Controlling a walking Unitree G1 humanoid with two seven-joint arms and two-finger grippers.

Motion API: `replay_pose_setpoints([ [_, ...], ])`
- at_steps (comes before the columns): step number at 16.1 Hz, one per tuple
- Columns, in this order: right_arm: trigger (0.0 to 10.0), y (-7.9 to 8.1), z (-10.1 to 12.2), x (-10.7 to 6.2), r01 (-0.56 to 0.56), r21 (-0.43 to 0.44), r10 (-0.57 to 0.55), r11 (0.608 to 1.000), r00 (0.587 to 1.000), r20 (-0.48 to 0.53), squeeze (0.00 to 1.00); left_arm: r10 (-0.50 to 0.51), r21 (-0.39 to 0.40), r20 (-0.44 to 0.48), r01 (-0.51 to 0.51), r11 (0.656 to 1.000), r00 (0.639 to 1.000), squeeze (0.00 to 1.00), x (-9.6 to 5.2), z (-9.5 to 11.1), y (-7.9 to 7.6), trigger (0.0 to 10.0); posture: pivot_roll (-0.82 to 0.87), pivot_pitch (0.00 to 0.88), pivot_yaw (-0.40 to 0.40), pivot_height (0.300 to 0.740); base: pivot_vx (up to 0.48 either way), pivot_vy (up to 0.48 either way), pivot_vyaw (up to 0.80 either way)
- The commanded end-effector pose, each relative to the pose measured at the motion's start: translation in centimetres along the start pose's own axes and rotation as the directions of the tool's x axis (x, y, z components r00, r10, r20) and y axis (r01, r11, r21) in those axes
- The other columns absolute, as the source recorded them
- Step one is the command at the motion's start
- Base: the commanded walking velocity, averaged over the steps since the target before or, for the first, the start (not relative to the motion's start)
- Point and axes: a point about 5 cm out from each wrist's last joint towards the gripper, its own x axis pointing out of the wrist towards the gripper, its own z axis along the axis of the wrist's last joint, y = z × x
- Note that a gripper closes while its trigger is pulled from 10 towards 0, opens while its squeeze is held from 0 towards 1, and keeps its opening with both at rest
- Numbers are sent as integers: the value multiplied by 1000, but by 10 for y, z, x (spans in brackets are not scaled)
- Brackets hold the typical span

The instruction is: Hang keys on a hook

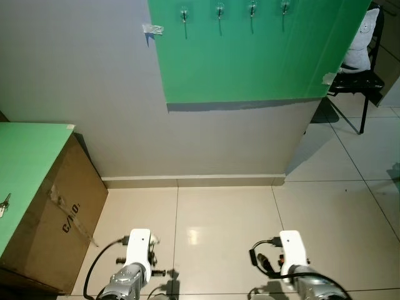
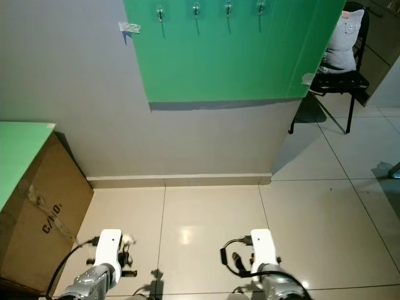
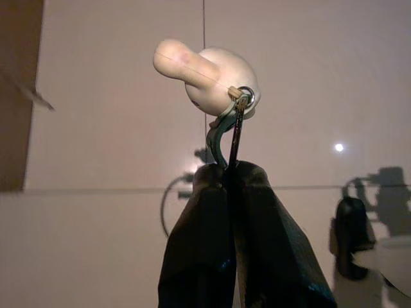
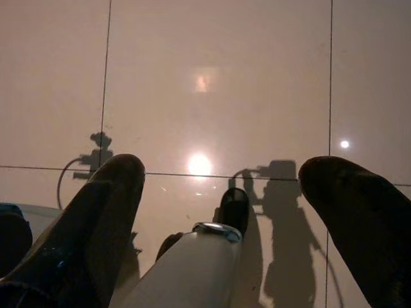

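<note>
Pinching key ring (image 3: 232,131) between closed left gripper (image 3: 231,168) fingers, pale charm (image 3: 209,76) dangling beyond tips. Right gripper (image 4: 221,186) spread wide, empty, idle. Hooks (image 1: 219,11) high ahead on green panel (image 1: 250,56); ring best lifted level, loop kept exposed.

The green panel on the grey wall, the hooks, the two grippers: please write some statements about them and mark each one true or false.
1. Four hooks sit along the top of the green panel. True.
2. The left gripper is open and empty. False: its black fingers are shut on a metal clip with a pale round keychain charm.
3. The right gripper has its fingers apart. True.
4. A key already hangs on a hook. False: all four hooks are bare.
5. A brown cardboard box stands on the robot's left. True.
</note>
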Motion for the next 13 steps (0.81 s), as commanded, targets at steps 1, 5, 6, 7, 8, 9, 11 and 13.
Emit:
replay_pose_setpoints([
  [1,10000,-5,11,0,-7,4,7,1000,1000,31,1000,-6,33,42,4,999,999,0,1,7,1,0,-215,24,80,740,0,0,0],
  [5,10000,-19,69,-3,-153,-5,152,988,973,171,1000,-74,103,355,39,994,932,0,-4,100,33,0,-202,0,83,740,0,0,0],
  [6,10000,-20,80,-5,-180,-10,178,984,964,199,1000,-101,106,386,64,992,917,0,-5,110,33,0,-202,0,83,740,0,0,0],
  [7,10000,-18,102,-8,-250,-30,249,968,935,252,1000,-197,151,437,144,978,878,0,-9,132,29,0,-199,0,89,740,0,0,0],
  [8,10000,-17,110,-10,-279,-45,280,959,921,272,1000,-240,173,457,179,969,857,0,-11,142,27,0,-199,0,89,740,0,0,0],
  [9,10000,-7,131,-13,-368,-90,377,925,870,318,1000,-368,247,501,278,928,784,0,-19,168,18,0,-206,0,96,740,0,0,0],
  [11,10000,9,155,-20,-466,-174,497,867,792,355,1000,-510,362,510,365,858,693,0,-31,195,8,0,-212,0,102,740,0,0,0],
  [13,10000,19,167,-27,-533,-241,585,811,726,362,1000,-581,419,505,407,812,638,0,-40,210,6,0,-217,0,107,740,0,0,0],
])
